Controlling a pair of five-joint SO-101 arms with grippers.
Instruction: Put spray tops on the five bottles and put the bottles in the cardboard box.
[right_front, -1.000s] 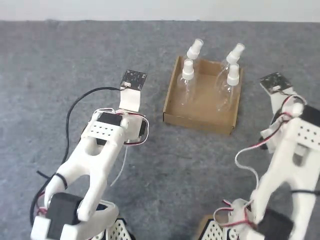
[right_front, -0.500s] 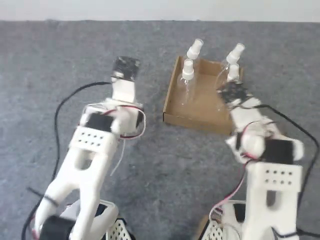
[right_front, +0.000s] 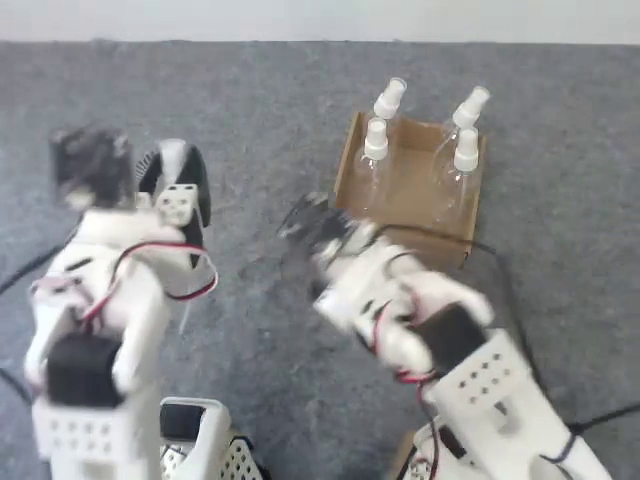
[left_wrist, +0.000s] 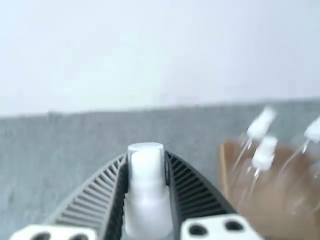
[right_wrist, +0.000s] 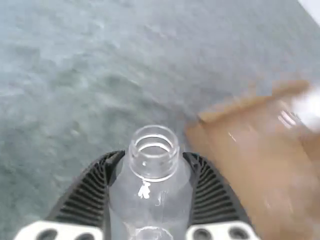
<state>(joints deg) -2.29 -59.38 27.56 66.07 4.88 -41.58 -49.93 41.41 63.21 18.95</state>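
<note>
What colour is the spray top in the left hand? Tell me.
White. The spray top shows best in the left wrist view.

high view down over the table (right_front: 250, 100), wrist views low and close, all sharing the cardboard box (right_front: 410, 200)
</note>
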